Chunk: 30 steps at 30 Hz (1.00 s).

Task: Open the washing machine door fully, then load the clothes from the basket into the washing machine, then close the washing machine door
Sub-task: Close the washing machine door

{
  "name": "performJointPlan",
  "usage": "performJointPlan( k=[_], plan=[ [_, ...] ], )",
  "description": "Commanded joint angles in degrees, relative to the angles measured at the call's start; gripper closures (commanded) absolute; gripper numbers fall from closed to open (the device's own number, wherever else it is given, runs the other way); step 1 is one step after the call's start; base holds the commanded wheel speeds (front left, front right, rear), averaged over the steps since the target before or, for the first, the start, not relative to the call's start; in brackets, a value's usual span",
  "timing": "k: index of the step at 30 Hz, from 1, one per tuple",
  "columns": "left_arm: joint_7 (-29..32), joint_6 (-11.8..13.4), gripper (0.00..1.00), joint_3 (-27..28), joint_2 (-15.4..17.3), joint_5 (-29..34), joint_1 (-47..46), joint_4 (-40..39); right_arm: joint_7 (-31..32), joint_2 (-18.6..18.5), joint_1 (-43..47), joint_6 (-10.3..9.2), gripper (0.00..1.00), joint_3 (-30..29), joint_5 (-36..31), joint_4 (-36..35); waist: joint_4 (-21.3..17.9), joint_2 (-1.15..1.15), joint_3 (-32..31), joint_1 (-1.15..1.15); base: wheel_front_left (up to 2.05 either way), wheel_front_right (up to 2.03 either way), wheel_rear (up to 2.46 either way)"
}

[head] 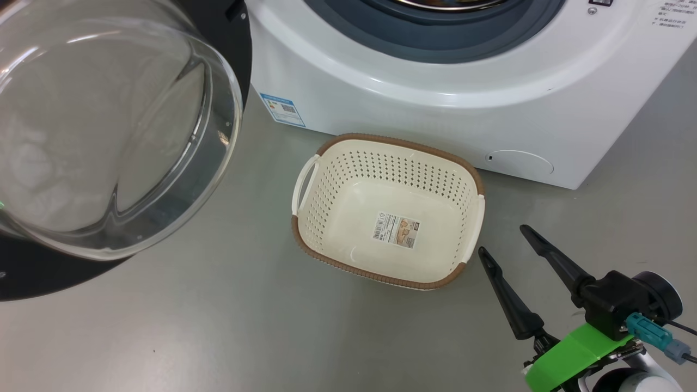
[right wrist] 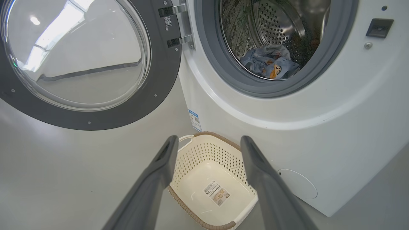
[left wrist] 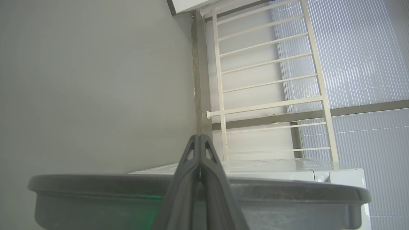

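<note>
Head view: the basket (head: 392, 169) sits empty on the grey floor (head: 218, 326), just in front of the washing machine (head: 435, 109). There's only a sticker (head: 396, 230) on its bottom. To the left, the door (head: 109, 125) stands wide open, its glass bowl bulging toward the camera. Off the basket's right side, the right gripper (head: 502, 240) hovers near the rim, fingers spread wide, holding nothing.

Right wrist view: the clothes (right wrist: 270, 62) lie heaped at the bottom of the steel drum (right wrist: 274, 25), inside the grey gasket (right wrist: 211, 57). The door hangs on its hinges (right wrist: 180, 24) left of the opening.

Left wrist view: the left gripper (left wrist: 199, 137) has its fingers pressed together with nothing between them. The tips reach up past a dark grey curved edge (left wrist: 96, 183); can't tell if they touch it. The machine's white top shows beyond.
</note>
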Motion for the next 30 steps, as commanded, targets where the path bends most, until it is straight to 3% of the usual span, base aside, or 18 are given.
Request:
performJointPlan(
  k=[1,19,30],
  plan=[
    [1.0,-0.9,1.0,1.6,4.1,0.3,-1.5,-0.8,-0.2,0.2,-1.7,0.09,0.0,1.5,-0.2,-1.5,0.0,0.0,0.0,0.0,0.0,0.0,0.0],
    [9.1,-3.6,1.0,0.4,1.9,-0.8,2.8,-5.5,-0.9,1.2,-1.6,0.09,0.0,1.2,-0.5,-1.3,1.4,0.0,-0.9,0.0,0.0,0.0,0.0],
    [13.6,-4.2,1.0,0.2,0.4,-1.8,8.7,-13.0,-2.9,2.7,-1.2,0.09,0.0,0.2,-0.9,-0.7,1.2,0.0,-2.1,0.0,0.0,0.0,0.0]
  ],
)
